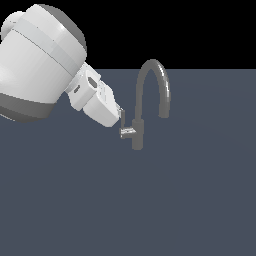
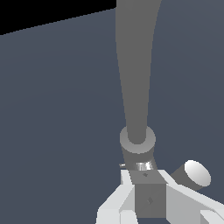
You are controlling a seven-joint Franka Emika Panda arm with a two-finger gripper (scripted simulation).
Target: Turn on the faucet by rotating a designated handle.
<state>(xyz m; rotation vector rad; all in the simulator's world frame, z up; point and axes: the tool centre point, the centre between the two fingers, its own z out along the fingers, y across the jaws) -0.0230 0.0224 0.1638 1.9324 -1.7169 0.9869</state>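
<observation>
dark grey metal gooseneck faucet stood on the flat slate floor. white gripper was right at its thin grey lever handle, fingers looked clamped on it, hard to tell.

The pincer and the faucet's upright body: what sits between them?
In the exterior view, only the shiny stub with the handle separates the pincer from the faucet.

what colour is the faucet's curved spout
Dark grey, and shiny; the spout shows best in the exterior view.
</observation>
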